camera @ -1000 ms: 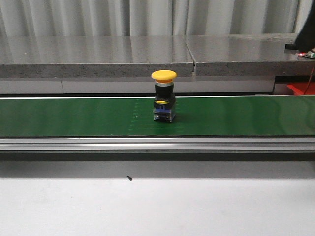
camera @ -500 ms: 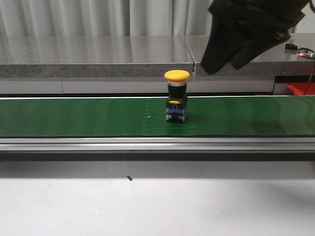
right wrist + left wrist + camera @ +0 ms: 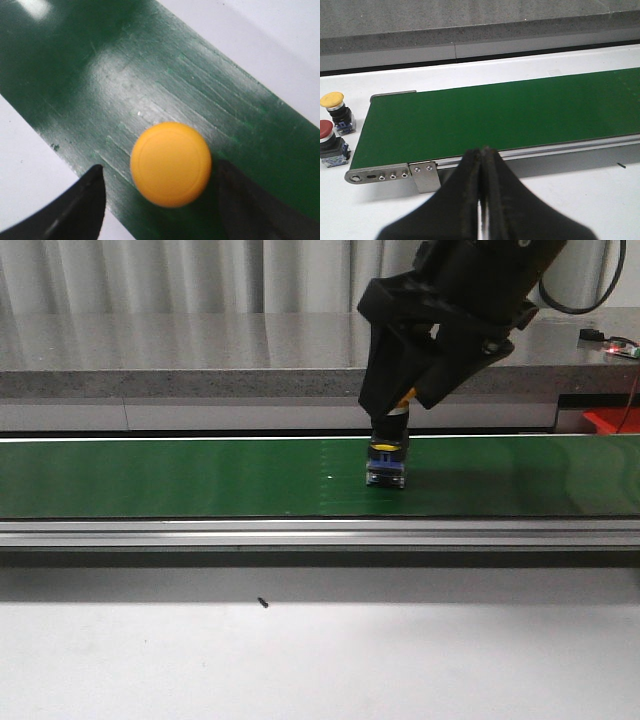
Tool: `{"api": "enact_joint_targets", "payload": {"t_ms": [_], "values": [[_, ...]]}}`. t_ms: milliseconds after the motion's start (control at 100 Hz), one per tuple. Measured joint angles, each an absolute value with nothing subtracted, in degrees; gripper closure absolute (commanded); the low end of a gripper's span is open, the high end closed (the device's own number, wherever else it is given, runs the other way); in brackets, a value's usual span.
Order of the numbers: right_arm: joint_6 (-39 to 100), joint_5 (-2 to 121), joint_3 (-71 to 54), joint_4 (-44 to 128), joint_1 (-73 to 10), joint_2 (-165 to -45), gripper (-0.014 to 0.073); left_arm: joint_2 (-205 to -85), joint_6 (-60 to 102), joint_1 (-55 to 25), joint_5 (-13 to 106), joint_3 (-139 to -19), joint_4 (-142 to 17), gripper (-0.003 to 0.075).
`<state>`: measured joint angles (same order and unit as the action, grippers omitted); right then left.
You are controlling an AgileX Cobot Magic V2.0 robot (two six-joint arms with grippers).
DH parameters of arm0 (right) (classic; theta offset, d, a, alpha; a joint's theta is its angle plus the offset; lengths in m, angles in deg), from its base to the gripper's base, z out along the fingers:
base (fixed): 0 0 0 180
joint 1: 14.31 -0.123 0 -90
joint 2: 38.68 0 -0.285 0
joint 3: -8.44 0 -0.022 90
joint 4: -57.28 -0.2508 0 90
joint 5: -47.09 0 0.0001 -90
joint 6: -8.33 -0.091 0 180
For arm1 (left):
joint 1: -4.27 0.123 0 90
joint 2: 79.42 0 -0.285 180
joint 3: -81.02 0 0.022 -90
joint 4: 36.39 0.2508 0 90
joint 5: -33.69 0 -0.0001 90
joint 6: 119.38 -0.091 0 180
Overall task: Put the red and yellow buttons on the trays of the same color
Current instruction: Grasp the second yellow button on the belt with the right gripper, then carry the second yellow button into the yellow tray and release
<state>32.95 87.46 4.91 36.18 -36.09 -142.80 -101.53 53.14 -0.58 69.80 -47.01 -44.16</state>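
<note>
The yellow button [image 3: 170, 164] stands upright on the green belt [image 3: 180, 478], between the spread fingers of the right gripper [image 3: 160, 200] (neither pad touching it). Closing should be centred on the domed cap. The cap is smooth and round above a blue base.

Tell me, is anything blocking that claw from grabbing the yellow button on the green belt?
Nothing visible is. The right gripper hangs open directly over the yellow button, one finger on either side of its cap. Only bare green belt surrounds the button.
</note>
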Motion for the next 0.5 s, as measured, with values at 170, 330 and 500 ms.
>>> {"api": "enact_joint_targets", "payload": {"t_ms": [170, 330, 500], "values": [[33.0, 87.5, 6.4, 36.2, -36.1, -144.6, 0.0268, -101.5, 53.1, -0.6, 69.8, -47.0, -44.2, 0.0741], [33.0, 87.5, 6.7, 36.2, -36.1, -144.6, 0.0436, -101.5, 53.1, -0.6, 69.8, -47.0, -44.2, 0.0741], [33.0, 88.8, 7.0, 36.3, -36.1, -144.6, 0.0427, -101.5, 53.1, -0.6, 69.8, -47.0, -44.2, 0.0741]]}}
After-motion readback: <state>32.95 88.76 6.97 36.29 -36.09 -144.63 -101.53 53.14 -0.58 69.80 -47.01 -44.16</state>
